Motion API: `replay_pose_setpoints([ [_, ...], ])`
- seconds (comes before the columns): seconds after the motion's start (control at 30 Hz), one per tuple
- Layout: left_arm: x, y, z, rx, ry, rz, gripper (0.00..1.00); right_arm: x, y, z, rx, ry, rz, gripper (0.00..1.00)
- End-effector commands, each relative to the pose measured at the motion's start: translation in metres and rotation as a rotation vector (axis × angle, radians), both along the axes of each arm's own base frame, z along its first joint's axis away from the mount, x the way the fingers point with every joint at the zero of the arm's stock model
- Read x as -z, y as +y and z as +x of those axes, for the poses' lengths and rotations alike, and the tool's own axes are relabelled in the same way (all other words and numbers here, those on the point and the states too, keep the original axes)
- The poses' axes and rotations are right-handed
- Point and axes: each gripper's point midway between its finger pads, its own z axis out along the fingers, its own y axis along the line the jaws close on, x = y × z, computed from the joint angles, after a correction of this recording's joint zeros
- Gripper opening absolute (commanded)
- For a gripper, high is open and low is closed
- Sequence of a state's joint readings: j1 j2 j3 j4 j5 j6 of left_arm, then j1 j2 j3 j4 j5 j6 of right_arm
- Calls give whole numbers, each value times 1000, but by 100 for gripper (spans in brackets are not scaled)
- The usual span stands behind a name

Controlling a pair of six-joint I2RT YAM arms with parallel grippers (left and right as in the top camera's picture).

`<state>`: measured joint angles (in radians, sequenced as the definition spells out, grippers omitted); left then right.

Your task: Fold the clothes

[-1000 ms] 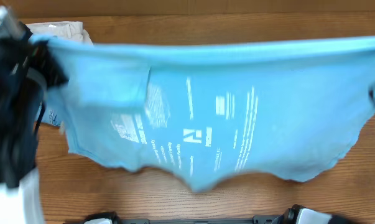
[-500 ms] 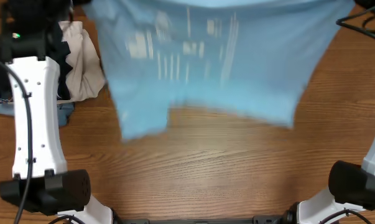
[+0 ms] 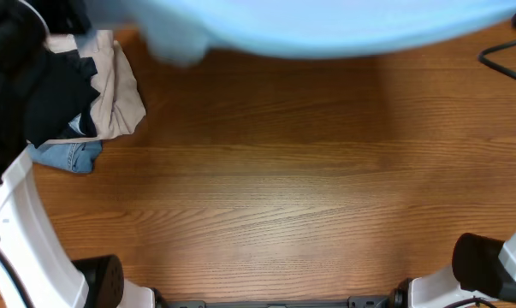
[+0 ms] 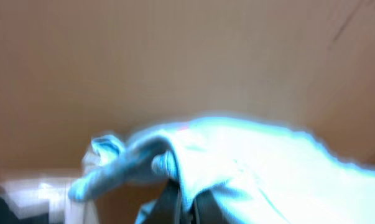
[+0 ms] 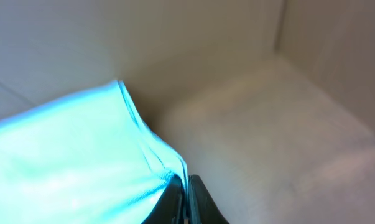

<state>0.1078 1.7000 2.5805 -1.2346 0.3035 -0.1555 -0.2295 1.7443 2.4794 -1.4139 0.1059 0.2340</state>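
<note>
— Overhead: we're seeing the T-shirt (image 3: 343, 26) blurred along the far edge of the table (image 3: 275, 197), held up above the wood.
— Left wrist: the left gripper (image 4: 186, 202) is pinching a bunched edge, with cloth spilling above and to the right of its fingertips.
— The right gripper (image 5: 186, 193) is pressing shut on a thin edge, with fabric fanning out left of its fingers.
— We're judging it light, soft and limp. It's drooping between the two pinches. It's neither slippery nor fragile.
— Agreed. We're thinking corners or shoulder seams are the best holds. Mid-panel grabs would be bunching it.
</note>
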Motion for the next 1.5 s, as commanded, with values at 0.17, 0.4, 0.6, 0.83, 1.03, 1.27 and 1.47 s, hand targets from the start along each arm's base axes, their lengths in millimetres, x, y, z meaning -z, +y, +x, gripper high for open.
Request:
replay_pose_setpoints([
  [0.17, 226, 5, 24, 48, 787, -30, 4, 153, -13, -3, 24, 515, 55, 4],
  [0.4, 351, -4, -7, 114, 1191, -50, 4, 244, -11, -33, 33, 778, 99, 4],
  [0.6, 393, -6, -48, 120, 1374, -55, 4, 281, -19, -71, 128, 920, 192, 4],
  [0.83, 400, 2, -91, 58, 1401, -13, 4, 290, -22, -103, 209, 990, 326, 4],
  [1.03, 396, 12, -131, -73, 1304, 12, 4, 290, -13, -131, 226, 1010, 337, 4],
  [1.27, 383, 22, -167, -192, 1220, -21, 4, 280, -7, -167, 268, 918, 336, 4],
  [1.47, 357, 36, -194, -341, 1113, -33, 4, 263, -9, -194, 329, 867, 280, 4],
])
